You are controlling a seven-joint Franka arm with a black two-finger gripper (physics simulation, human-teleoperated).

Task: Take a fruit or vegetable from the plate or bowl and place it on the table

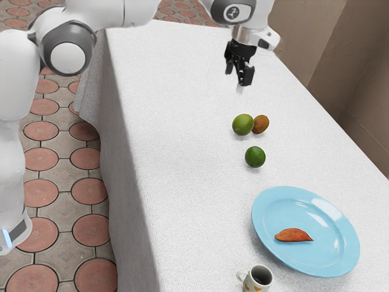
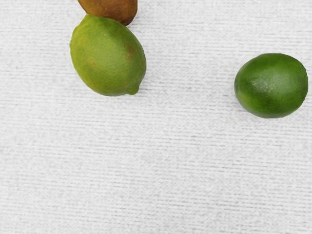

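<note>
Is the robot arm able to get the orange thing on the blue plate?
Probably yes: the jaws look open and empty, nothing covers the orange thing, and the plate looks shallow.

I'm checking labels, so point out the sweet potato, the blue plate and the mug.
sweet potato (image 1: 293, 235): exterior view, its middle
blue plate (image 1: 271, 206): exterior view, its rim
mug (image 1: 251, 285): exterior view, its outer wall
</note>
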